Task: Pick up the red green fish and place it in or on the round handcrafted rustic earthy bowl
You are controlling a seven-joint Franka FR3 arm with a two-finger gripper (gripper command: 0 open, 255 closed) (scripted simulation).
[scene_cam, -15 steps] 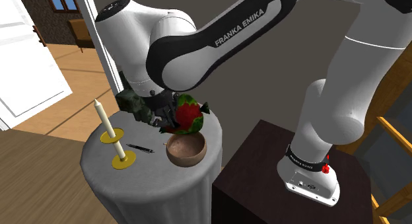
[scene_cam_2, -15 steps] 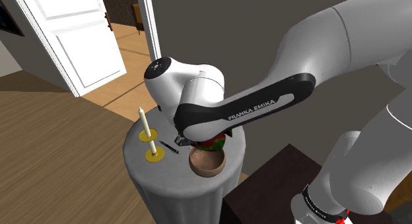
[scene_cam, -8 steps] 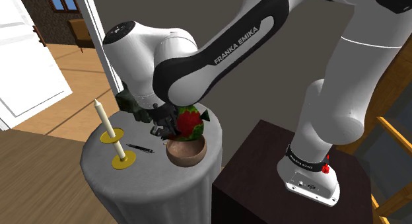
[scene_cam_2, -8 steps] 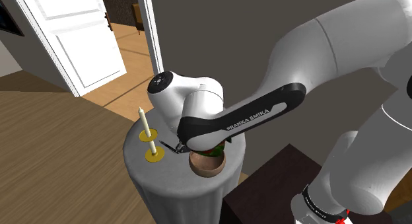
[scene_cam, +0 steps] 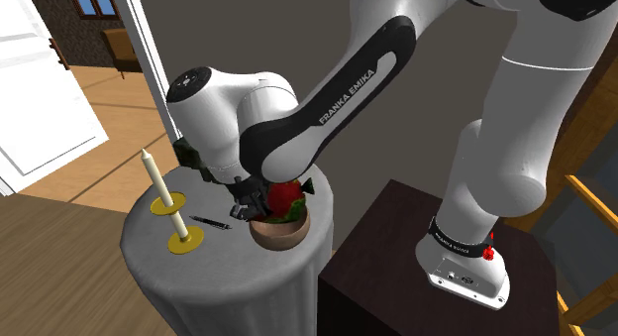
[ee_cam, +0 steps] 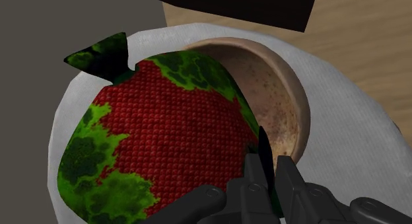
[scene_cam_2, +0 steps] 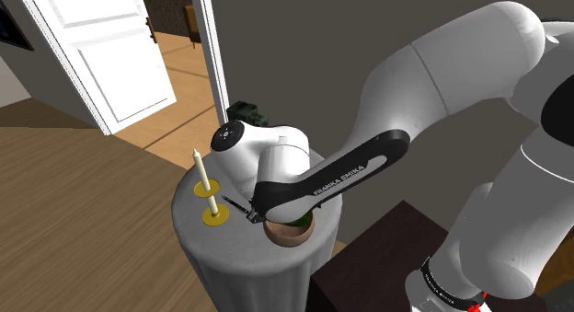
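The red fish with green patches (scene_cam: 286,196) hangs low over the round brown bowl (scene_cam: 280,233), its underside inside the rim. In the wrist view the fish (ee_cam: 165,137) covers much of the speckled bowl (ee_cam: 280,117) beneath it. My gripper (ee_cam: 269,180) is shut on a thin dark fin at the fish's edge. From the shoulder view the gripper (scene_cam: 252,200) sits on the fish's left side, under the white wrist. In the second exterior view the forearm hides most of the fish; the bowl (scene_cam_2: 289,235) shows below it.
The bowl stands on a small round table (scene_cam: 213,270) draped in white cloth. A candle (scene_cam: 164,197) on yellow discs and a black pen (scene_cam: 210,222) lie to the bowl's left. A dark mottled object (scene_cam: 192,154) sits behind the arm. The dark stand (scene_cam: 391,250) is close on the right.
The arm has come down, lowering the held fish from above the bowl until it sits in the bowl's mouth. The grip has stayed shut.
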